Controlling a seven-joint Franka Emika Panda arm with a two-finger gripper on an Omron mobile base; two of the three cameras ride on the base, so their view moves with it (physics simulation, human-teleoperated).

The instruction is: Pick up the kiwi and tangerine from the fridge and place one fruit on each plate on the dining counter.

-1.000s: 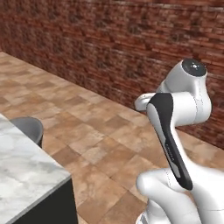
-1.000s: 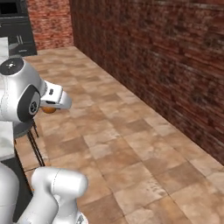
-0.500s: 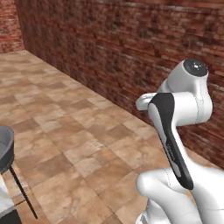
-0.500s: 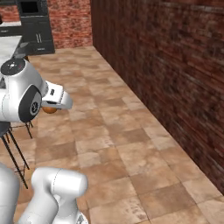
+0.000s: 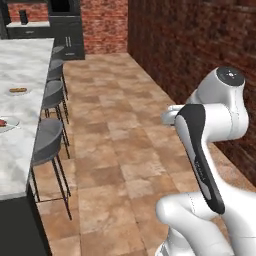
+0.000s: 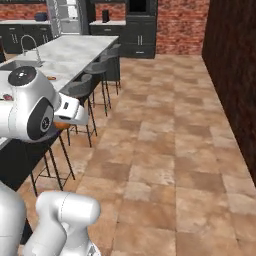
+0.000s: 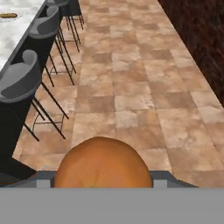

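The tangerine (image 7: 103, 164) is a round orange fruit right in front of the hand camera, and my gripper (image 7: 103, 177) is shut on it. From the right base view the tangerine (image 6: 61, 125) shows as an orange patch under the white hand, carried high above the floor beside the stools. The dining counter (image 5: 25, 65), with its white marble top, runs along the left. On it lie two white plates, one (image 5: 18, 91) with a brownish thing on it and one (image 5: 11, 121) with a reddish thing. The fridge (image 6: 65, 15) stands far back. The kiwi is out of view.
Grey bar stools (image 5: 47, 137) line the counter's near side on thin black legs. A steel faucet (image 6: 30, 42) rises over the sink. A dark brick wall (image 5: 200, 45) runs along the right, with brown tiled floor (image 5: 115, 150) between. Dark cabinets (image 6: 142, 30) close the far end.
The whole picture has swung round as the base turned: the brick wall has slid aside and the counter, stools and far kitchen have come into view. The gripper keeps its hold on the tangerine.
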